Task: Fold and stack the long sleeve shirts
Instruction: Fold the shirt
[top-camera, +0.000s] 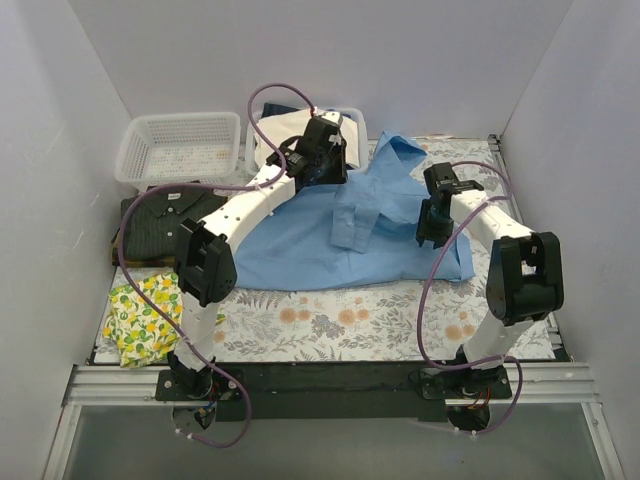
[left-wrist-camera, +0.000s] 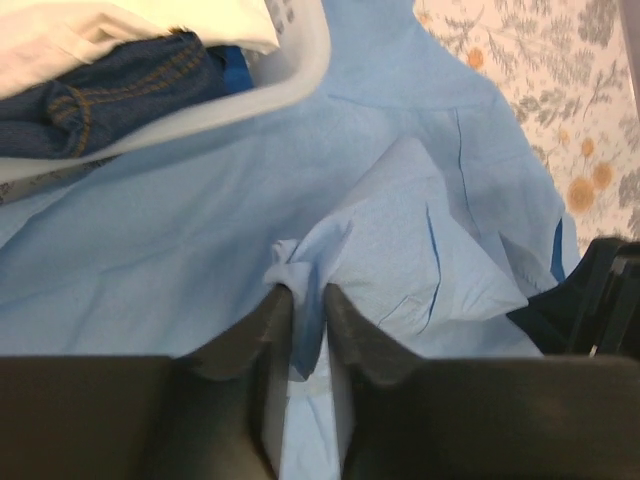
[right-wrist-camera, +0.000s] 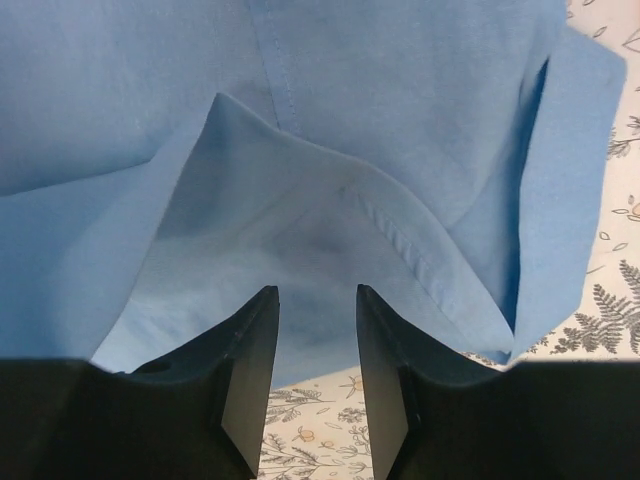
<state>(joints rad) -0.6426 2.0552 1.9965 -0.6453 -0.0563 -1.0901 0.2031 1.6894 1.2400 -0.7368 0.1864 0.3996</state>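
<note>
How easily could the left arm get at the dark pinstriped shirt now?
Probably not yet. The left gripper is shut on a fold of the light blue shirt and must let go first. The dark pinstriped shirt lies uncovered, left of that arm.

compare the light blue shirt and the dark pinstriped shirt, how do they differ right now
The light blue shirt lies spread wide and rumpled in the middle, while the dark pinstriped shirt looks folded into a compact rectangle at the left. The left gripper pinches a fold of the light blue shirt; nothing touches the dark pinstriped shirt. Both are collared.
</note>
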